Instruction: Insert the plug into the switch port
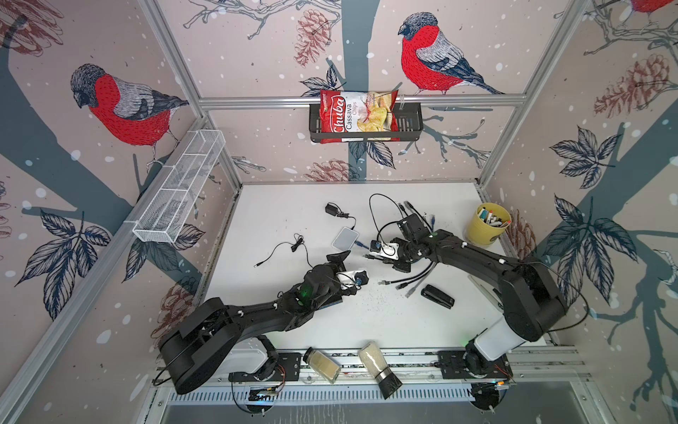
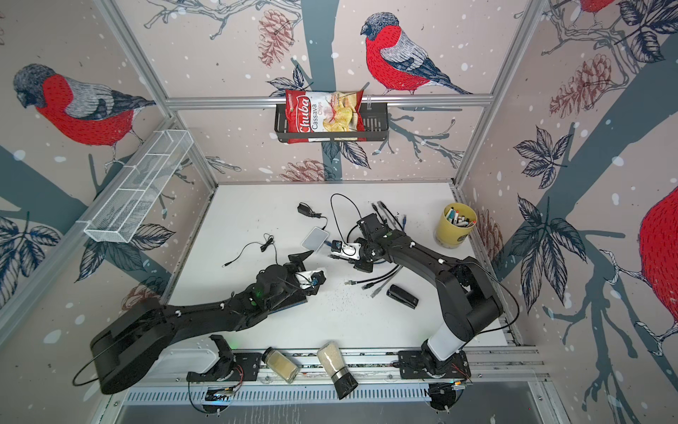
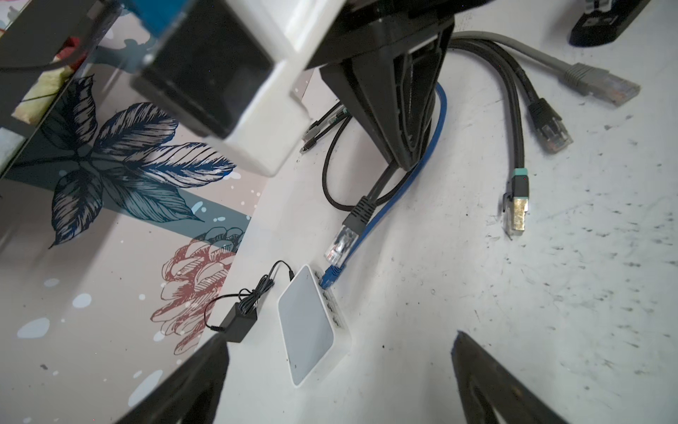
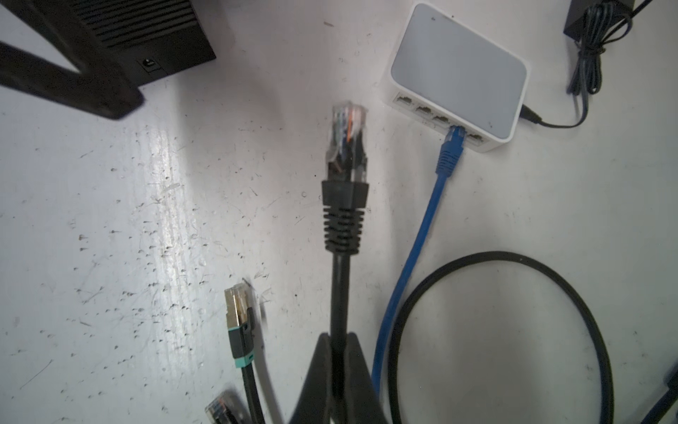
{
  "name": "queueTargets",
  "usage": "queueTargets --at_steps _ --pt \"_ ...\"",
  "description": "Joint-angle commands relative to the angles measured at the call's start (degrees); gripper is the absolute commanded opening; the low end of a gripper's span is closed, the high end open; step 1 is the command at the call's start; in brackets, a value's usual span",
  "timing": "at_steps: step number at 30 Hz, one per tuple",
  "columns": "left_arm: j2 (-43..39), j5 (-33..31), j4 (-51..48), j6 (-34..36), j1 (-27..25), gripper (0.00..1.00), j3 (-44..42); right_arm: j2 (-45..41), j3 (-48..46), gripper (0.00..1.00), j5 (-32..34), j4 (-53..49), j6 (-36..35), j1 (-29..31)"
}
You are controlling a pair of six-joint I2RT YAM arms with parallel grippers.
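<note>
right claw (image 4: pixel 339 343): pressed together on the black patch cable (image 4: pixel 339 293), with the pinch a little way behind the strain-relief boot. RJ45 plug (image 4: pixel 346 139) pokes straight out ahead of the fingertips and has a clear body. It's not in a port.

white 5-port switch (image 4: pixel 458 69) lies flat on the table (image 4: pixel 146 220), ahead of this claw and a bit toward the back-wall side. Its port face is turned toward the claw. The plug tip is near that face but clearly apart from it.

blue cable (image 4: pixel 449 154) is seated in one port, second from the end where the power lead (image 4: pixel 532 115) goes in. It runs back right beside the right claw's fingers. The other four ports show open.

left claw (image 3: pixel 339 336): spread wide, nothing between the fingers. The switch sits just ahead of it. In both top views one fingertip looks close to the switch's near corner; can't tell if it touches.

power adapter (image 4: pixel 594 18) with bundled cord is on the far side of the switch from the right claw.

Loose beside the right claw: teal-collared cable (image 4: pixel 238 323) with a metal-shelled plug, and a grey cable (image 4: pixel 268 389) next to it.
</note>
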Motion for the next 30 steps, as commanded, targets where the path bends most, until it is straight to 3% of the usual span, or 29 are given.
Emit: queueTargets --at_steps 1,13,30 --pt "3.0 4.4 5.4 4.5 0.7 0.89 1.7 -0.7 -0.1 0.0 -1.8 -0.9 -0.4 0.0" --pt "10.7 15.4 7.3 2.8 4.0 0.68 7.3 -1.5 -0.8 0.0 -3.0 -1.3 -1.8 -0.1" --pt "14.7 17.8 9.3 2.6 5.5 0.32 8.6 -2.1 -0.9 0.0 -4.6 -1.2 -2.8 -0.2"
